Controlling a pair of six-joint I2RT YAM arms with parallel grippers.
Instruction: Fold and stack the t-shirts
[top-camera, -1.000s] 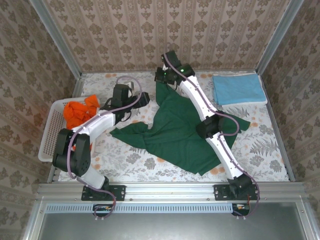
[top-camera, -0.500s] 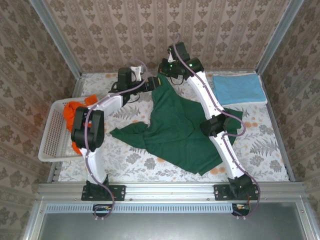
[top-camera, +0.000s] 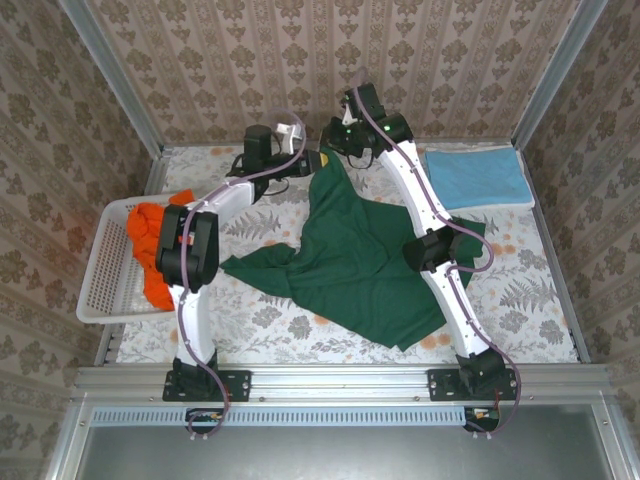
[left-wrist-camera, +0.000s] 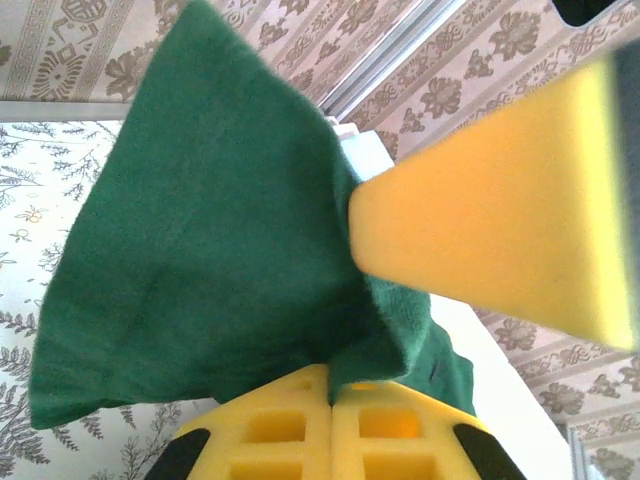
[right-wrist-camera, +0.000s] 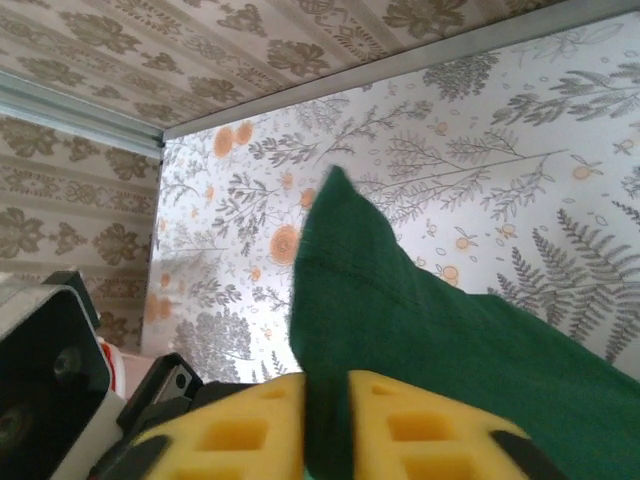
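Dark green t-shirt (top-camera: 350, 262) peaks at twelve o'clock overhead; wrist views reveal only the left hand (left-wrist-camera: 345, 305) clamped onto it.

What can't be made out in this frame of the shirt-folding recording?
- Orange t-shirts in the white basket: bunched and partly under the left arm in the top view, so their count is unclear.
- Which part of the dark green t-shirt the left jaws pinch: the wrist views are too close, the top view too small.
- Green cloth beneath the right arm, top view: hidden.
- Yellow wedge, left wrist view: blurred, cut off by the edge.
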